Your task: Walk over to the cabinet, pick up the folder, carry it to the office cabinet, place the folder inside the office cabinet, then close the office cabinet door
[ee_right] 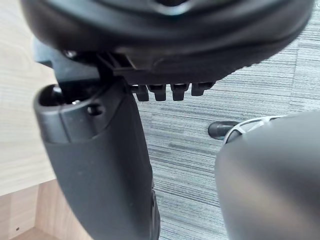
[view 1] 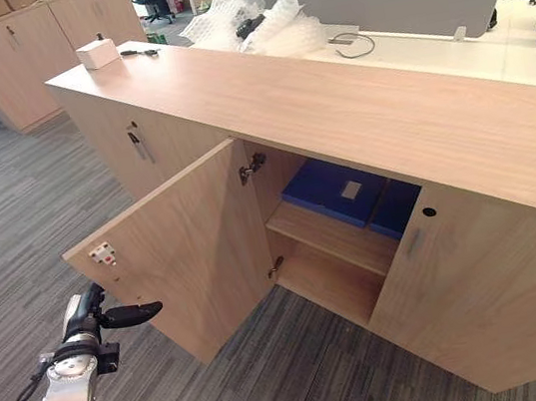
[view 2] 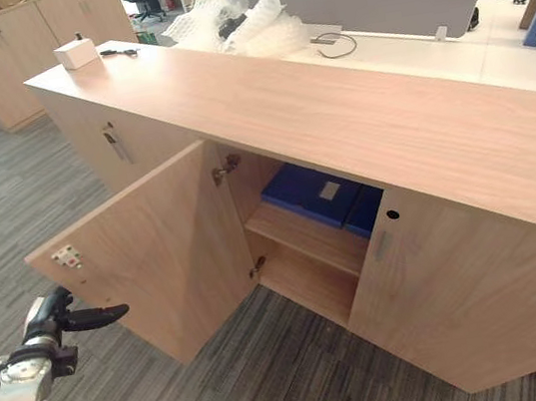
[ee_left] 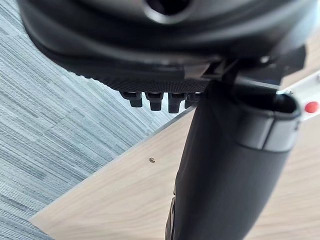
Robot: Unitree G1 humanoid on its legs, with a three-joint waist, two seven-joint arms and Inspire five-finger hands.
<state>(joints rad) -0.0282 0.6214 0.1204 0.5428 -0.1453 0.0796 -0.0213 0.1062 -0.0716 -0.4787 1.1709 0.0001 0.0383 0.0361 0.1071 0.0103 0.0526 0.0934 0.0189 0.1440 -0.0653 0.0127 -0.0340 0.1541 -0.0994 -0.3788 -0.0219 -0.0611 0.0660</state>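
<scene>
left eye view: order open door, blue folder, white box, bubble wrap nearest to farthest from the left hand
From the left hand:
1. open door, right beside it.
2. blue folder, on the shelf inside.
3. white box on the cabinet top's far end, bubble wrap beyond it: too close to call.

Head stereo pair: high, angled steeply down at long light-wood office cabinet [view 1: 334, 100], mid range; both eyes share its open wooden door [view 2: 156, 258].
Left wrist camera: very close along dark left hand [ee_left: 225, 165], facing door, grey striped carpet [ee_left: 50, 115].
Right wrist camera: along dark right hand [ee_right: 100, 165], facing carpet.
</scene>
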